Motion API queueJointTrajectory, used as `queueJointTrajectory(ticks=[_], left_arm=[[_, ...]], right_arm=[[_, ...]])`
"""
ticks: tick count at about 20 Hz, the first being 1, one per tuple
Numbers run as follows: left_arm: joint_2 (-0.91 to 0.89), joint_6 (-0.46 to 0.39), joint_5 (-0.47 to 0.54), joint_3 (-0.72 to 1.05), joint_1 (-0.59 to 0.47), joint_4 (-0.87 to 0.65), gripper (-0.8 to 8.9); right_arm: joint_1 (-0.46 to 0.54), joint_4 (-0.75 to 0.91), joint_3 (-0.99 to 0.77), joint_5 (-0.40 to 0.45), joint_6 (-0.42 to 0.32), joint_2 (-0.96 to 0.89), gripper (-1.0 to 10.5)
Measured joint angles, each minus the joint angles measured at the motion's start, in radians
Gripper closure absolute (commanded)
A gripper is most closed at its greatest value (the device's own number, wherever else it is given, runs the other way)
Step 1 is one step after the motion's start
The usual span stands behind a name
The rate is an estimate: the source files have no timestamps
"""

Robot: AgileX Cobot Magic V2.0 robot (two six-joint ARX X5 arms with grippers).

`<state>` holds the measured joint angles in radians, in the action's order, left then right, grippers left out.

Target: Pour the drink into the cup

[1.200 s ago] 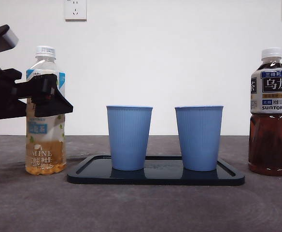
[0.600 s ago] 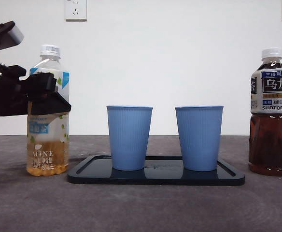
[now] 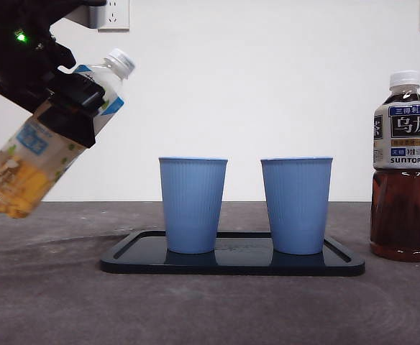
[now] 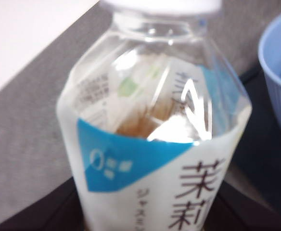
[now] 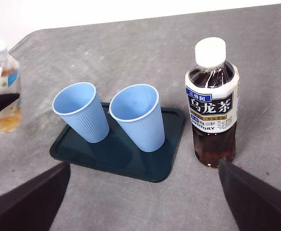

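My left gripper [image 3: 62,100] is shut on a clear jasmine tea bottle [image 3: 19,172] with a blue-and-white label. It holds the bottle off the table at the left, tilted, with the white cap [image 3: 121,62] on and pointing toward the cups. The left wrist view shows the bottle [image 4: 155,144] close up, with the rim of one cup [image 4: 280,72] beyond it. Two empty blue ribbed cups [image 3: 192,205] [image 3: 296,205] stand upright on a dark tray [image 3: 231,264]. My right gripper [image 5: 144,166] is open and empty, high above the table.
A capped dark oolong tea bottle [image 3: 403,165] stands upright on the table right of the tray; it also shows in the right wrist view [image 5: 212,106]. The table is grey, with a white wall and power sockets [image 3: 112,14] behind it.
The left gripper has lifted the jasmine tea bottle off the table and tilted it, cap toward the cups. The cups, tray and oolong bottle have not moved.
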<state>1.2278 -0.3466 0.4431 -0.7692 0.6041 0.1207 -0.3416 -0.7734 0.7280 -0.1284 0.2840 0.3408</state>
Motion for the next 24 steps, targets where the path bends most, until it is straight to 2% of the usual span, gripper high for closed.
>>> queueJointTrajectory(ticks=[6, 13, 20, 24], left_arm=[[0.061, -0.212, 0.234, -0.089, 0.116, 0.072, 5.75], [0.224, -0.420, 0.426, -0.195, 0.171, 0.095, 5.79], [0.266, -0.610, 0.543, -0.223, 0.199, 0.098, 5.99], [0.266, -0.691, 0.594, -0.223, 0.209, 0.098, 5.99]], right_arm=[[0.000, 0.000, 0.000, 0.000, 0.000, 0.000, 4.5], [0.000, 0.000, 0.000, -0.002, 0.000, 0.000, 4.5], [0.000, -0.011, 0.000, -0.002, 0.000, 0.000, 4.5], [0.000, -0.023, 0.000, -0.002, 0.000, 0.000, 4.5]])
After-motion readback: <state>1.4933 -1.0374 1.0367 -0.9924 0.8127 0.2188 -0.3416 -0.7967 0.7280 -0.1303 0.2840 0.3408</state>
